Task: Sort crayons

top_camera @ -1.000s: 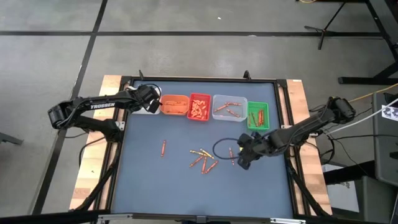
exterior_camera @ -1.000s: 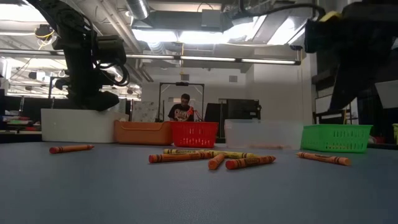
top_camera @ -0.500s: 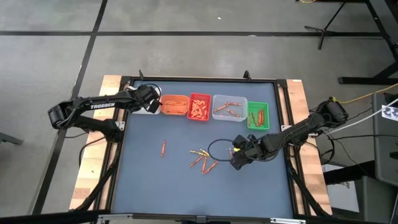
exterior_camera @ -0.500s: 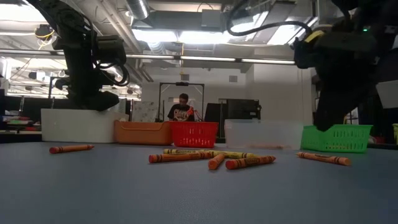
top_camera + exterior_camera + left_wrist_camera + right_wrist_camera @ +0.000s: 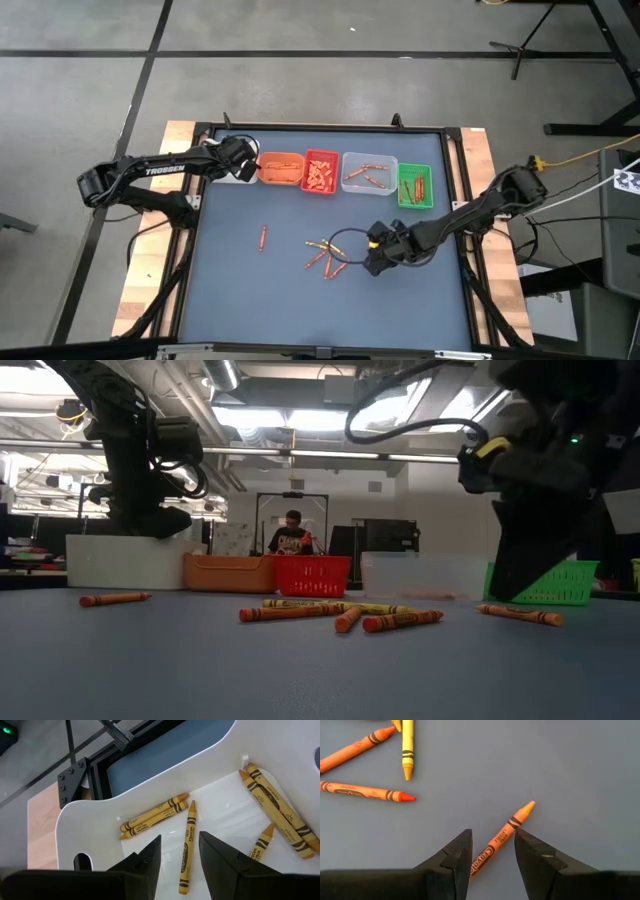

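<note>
Several crayons (image 5: 328,257) lie loose mid-desk, one more (image 5: 262,238) apart toward the left edge, and the rest sit in bins along the far edge: white (image 5: 236,176), orange (image 5: 280,169), red (image 5: 320,172), clear (image 5: 368,173), green (image 5: 414,186). Right pincer (image 5: 492,857) is low to the right of the loose bunch, fingers parted and empty, an orange crayon (image 5: 502,837) lying in the gap between them. Left pincer (image 5: 179,865) hangs over the white bin, jaws apart, gripping nothing, yellow crayons (image 5: 155,815) below it.
</note>
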You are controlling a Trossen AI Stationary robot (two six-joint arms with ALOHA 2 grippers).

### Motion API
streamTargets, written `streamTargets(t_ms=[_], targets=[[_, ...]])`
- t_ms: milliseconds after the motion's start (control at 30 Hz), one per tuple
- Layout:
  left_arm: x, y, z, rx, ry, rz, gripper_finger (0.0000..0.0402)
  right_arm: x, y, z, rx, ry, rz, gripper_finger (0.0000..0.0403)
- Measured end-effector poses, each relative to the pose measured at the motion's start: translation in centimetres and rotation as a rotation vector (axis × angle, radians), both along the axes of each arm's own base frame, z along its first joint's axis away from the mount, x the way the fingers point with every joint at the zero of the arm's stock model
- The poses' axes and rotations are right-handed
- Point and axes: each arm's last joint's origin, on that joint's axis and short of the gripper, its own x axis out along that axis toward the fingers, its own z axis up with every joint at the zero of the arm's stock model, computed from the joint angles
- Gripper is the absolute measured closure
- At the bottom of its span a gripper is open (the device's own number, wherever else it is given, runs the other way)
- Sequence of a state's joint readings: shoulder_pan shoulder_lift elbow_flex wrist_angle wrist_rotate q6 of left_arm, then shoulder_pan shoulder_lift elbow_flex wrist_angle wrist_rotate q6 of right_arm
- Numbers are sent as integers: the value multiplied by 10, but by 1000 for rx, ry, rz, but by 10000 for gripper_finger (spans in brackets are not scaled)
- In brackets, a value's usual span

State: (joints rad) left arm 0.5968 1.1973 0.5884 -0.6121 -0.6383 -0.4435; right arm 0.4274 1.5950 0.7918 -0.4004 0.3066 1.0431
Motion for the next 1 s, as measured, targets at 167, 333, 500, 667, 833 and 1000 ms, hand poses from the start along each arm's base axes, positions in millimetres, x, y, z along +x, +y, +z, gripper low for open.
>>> streamTargets(t_ms=[167,333,500,667,833,1000], targets=[[0,0,0,0,0,0,285,2,0,-5,-25,-1,-9,258],[0,0,0,0,0,0,285,2,-2,-4,-63,-15,-26,258],[0,0,0,0,0,0,285,2,-2,-5,-74,-16,-29,258],[0,0,0,0,0,0,285,3,-1,-16,-89,24,-26,258],[0,0,0,0,0,0,285,5,0,-22,-104,37,-27,258],[0,0,0,0,0,0,285,5,0,-22,-110,36,-29,265]])
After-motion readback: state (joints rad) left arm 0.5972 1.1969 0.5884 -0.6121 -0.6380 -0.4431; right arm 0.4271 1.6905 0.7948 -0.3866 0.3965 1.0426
